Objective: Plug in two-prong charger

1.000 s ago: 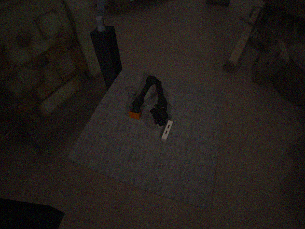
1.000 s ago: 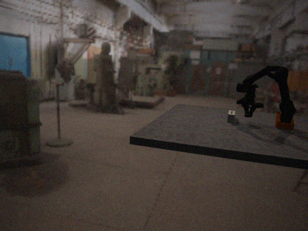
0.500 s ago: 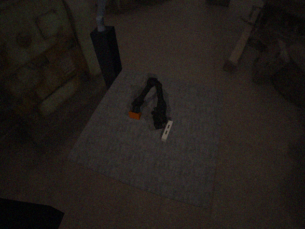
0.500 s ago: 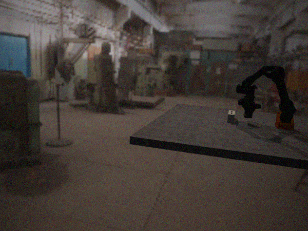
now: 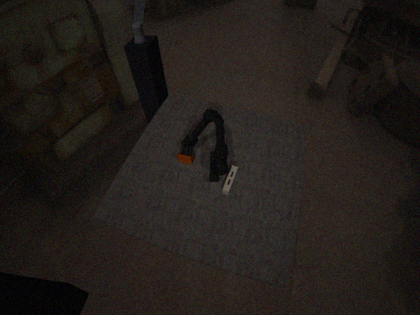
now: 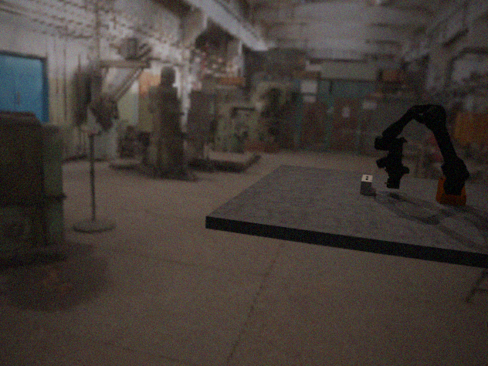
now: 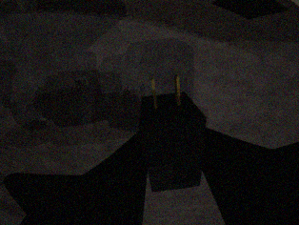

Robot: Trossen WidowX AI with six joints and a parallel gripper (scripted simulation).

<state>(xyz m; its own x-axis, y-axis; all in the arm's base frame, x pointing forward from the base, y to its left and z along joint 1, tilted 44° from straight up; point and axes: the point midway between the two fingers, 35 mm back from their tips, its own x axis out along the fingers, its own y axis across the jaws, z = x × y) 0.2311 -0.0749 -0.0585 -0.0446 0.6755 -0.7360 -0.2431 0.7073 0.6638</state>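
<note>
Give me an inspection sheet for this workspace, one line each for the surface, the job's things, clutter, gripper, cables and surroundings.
Surface: grey table, dimly lit.
Job's things: white power strip lies on the table; dark charger is held in the gripper, its two yellow prongs pointing away from the wrist camera.
Clutter: nothing seen.
Gripper: gripper shut on the charger, hanging beside the strip and not yet at the outlets.
Cables: nothing seen.
Surroundings: arm on an orange base; blurred workshop machines and a blue door behind.
</note>
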